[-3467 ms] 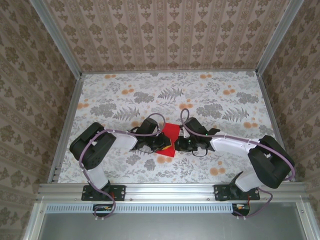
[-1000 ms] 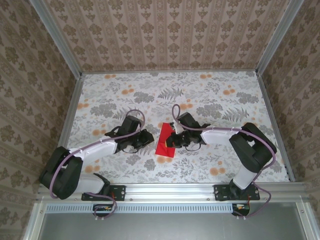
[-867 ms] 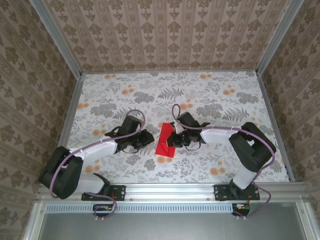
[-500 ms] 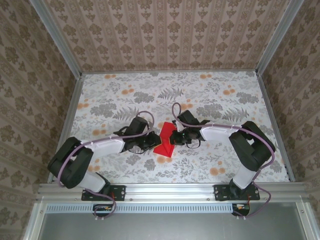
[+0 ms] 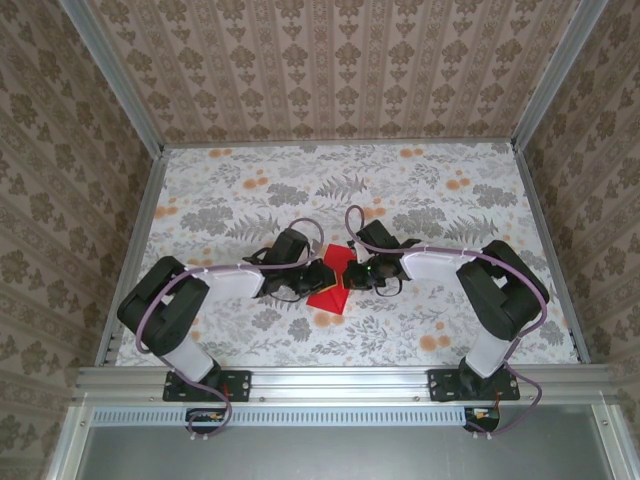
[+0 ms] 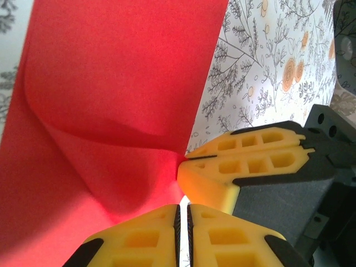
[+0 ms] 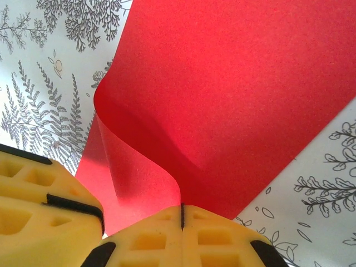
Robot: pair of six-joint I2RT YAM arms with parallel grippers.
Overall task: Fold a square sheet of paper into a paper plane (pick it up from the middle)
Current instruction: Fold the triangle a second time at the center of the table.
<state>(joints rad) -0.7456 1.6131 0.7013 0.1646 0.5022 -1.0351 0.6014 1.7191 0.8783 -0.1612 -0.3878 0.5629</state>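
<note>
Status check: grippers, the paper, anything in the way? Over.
Left gripper part open at the square sheet of paper. Right gripper shut on the sheet's curled edge, close beside it. Sheet curled upward, no plane shape yet. No obstruction seen.

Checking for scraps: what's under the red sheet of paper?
The floral table cover runs under the red sheet of paper at its edges. The right gripper pinches its curled edge; anything directly beneath is covered.

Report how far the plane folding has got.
Done: the red sheet is pinched at its curled edge and bows upward. In hand: only the right gripper clamps it. Left: no sharp crease or dart shape shows yet.
</note>
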